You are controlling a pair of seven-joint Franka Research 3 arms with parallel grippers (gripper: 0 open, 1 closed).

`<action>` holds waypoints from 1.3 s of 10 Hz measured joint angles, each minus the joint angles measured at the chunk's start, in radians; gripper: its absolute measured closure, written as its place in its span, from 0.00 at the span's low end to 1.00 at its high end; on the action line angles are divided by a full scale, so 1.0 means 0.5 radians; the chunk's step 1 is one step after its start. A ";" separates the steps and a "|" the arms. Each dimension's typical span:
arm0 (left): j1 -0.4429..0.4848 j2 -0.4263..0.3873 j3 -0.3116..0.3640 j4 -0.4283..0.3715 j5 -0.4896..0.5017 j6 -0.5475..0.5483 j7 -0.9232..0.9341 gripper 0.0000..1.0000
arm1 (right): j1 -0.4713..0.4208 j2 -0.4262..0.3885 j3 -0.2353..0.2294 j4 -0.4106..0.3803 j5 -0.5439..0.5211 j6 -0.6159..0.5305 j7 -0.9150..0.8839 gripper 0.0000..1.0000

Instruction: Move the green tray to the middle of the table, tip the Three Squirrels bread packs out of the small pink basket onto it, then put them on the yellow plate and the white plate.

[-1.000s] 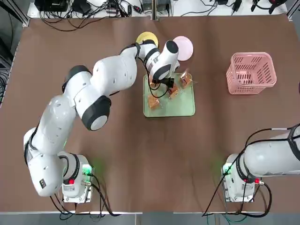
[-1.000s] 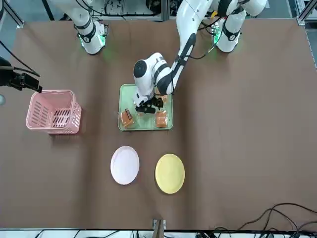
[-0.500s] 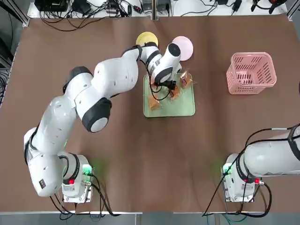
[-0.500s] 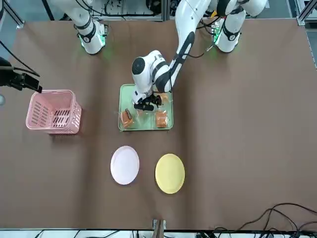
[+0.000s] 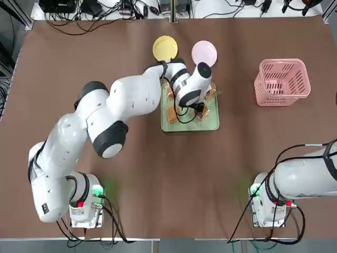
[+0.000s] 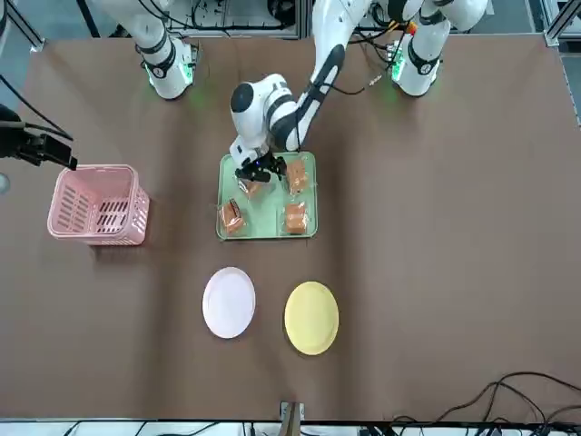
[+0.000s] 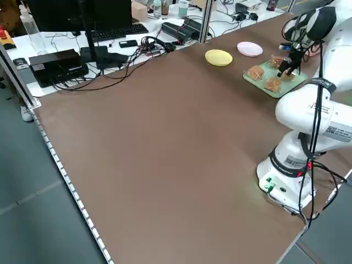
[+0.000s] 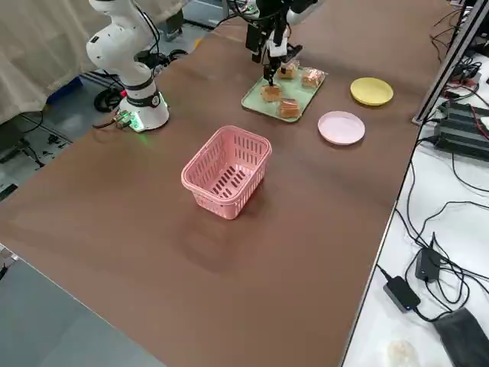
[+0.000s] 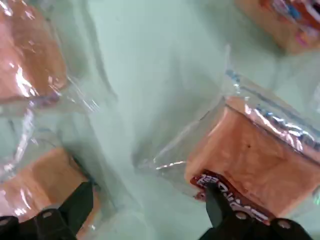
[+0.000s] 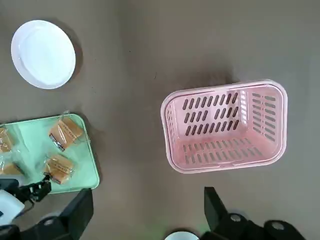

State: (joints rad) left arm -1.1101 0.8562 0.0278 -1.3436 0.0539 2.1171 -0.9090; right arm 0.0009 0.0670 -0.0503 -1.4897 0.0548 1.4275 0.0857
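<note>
The left gripper (image 6: 257, 172) is held jaws apart over the tray (image 6: 311, 227), whose four packs (image 6: 295, 218) lie at differing angles.

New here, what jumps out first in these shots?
The left arm stretches to the middle of the table, its open left gripper low over the green tray, where four bread packs lie. The pink basket stands empty off to the robot's right; the yellow plate and white plate beyond the tray are bare.

Glossy crinkled clear film wraps the golden-brown bread packs (image 9: 260, 170) lying on the smooth matt mint-green plastic tray (image 9: 150, 75).
</note>
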 joint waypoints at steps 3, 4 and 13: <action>-0.063 0.001 -0.001 0.000 -0.002 0.056 -0.054 0.00 | -0.001 0.000 0.000 0.000 0.000 -0.001 0.000 0.02; -0.068 0.002 -0.001 0.002 -0.002 0.143 -0.086 0.00 | -0.002 0.000 0.000 0.000 0.000 -0.002 0.000 0.02; 0.096 -0.224 0.025 0.101 -0.004 -0.074 -0.016 0.00 | -0.002 0.000 0.000 0.000 0.000 -0.004 0.000 0.02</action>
State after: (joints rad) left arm -1.0622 0.7442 0.0401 -1.2929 0.0521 2.0799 -0.9168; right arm -0.0002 0.0670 -0.0505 -1.4899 0.0548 1.4253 0.0855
